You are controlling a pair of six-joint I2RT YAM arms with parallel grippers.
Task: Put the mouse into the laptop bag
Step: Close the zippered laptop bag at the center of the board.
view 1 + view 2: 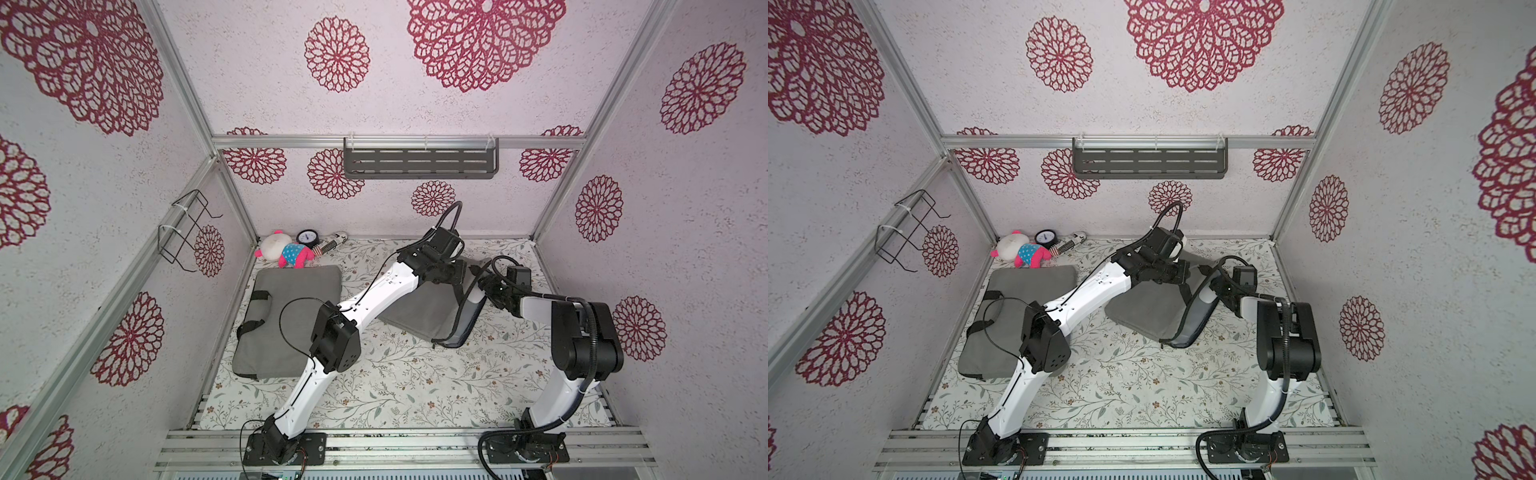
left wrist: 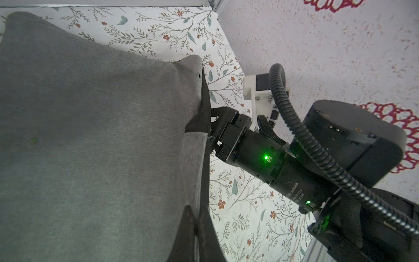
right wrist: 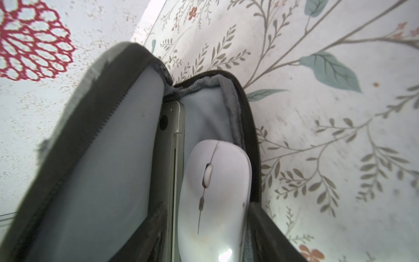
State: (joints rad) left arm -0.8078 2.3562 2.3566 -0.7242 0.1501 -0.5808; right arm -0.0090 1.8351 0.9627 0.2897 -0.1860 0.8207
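Mouse [image 3: 214,199]: at laptop bag [image 1: 419,309] mouth, 3 o'clock
Left gripper [image 1: 459,270]: clamps flap [image 3: 108,170]
Right gripper [image 1: 487,286]: partly open
Risk: slipping flap could eject mouse

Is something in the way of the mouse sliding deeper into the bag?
Nothing visible blocks it. The mouse sits in the open mouth of the laptop bag, beside the laptop, with bare lining ahead of it. The left tool is shut on the bag's top flap, holding it up.
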